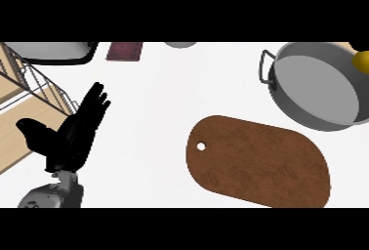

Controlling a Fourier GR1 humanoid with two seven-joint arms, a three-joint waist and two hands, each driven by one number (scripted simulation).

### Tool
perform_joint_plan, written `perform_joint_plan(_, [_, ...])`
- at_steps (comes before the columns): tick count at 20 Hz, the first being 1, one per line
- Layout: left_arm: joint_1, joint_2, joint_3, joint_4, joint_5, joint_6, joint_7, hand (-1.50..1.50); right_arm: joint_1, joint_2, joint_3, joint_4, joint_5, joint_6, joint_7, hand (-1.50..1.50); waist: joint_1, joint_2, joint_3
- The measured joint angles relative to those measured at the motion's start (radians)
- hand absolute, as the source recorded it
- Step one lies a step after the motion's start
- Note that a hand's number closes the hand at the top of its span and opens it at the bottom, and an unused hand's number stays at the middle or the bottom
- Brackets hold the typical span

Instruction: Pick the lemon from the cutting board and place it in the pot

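The brown cutting board lies at the lower right with nothing on it; a small hole shows near its left end. The grey pot stands at the upper right, its inside bare, a handle on its left side. A yellow lemon shows partly at the right edge, over the pot's right rim; a bit of my right hand shows just above it. My left hand rests open at the left, fingers straight and pointing up, far from the board and pot. My right hand is mostly out of view.
A black-rimmed pan sits at the top left, above a wire rack and a wooden surface along the left edge. A dark red block and a grey round object lie at the back edge.
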Motion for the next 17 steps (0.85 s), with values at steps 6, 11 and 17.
perform_joint_plan(6, [-0.019, 0.002, 0.008, 0.027, -0.002, -0.005, -0.011, 0.00, -0.046, 0.062, -0.093, 0.164, -0.083, -0.065, -0.035, -1.50, -0.001, 0.001, 0.001])
perform_joint_plan(11, [-0.015, -0.002, 0.006, 0.033, -0.009, -0.003, -0.020, 0.00, -0.057, 0.077, -0.187, 0.210, -0.164, -0.184, -0.153, -1.50, -0.003, 0.001, 0.001])
perform_joint_plan(17, [-0.009, 0.003, 0.017, 0.028, -0.005, -0.005, -0.019, 0.00, -0.048, 0.062, -0.281, 0.179, -0.222, -0.374, -0.274, -1.50, -0.010, -0.002, 0.001])
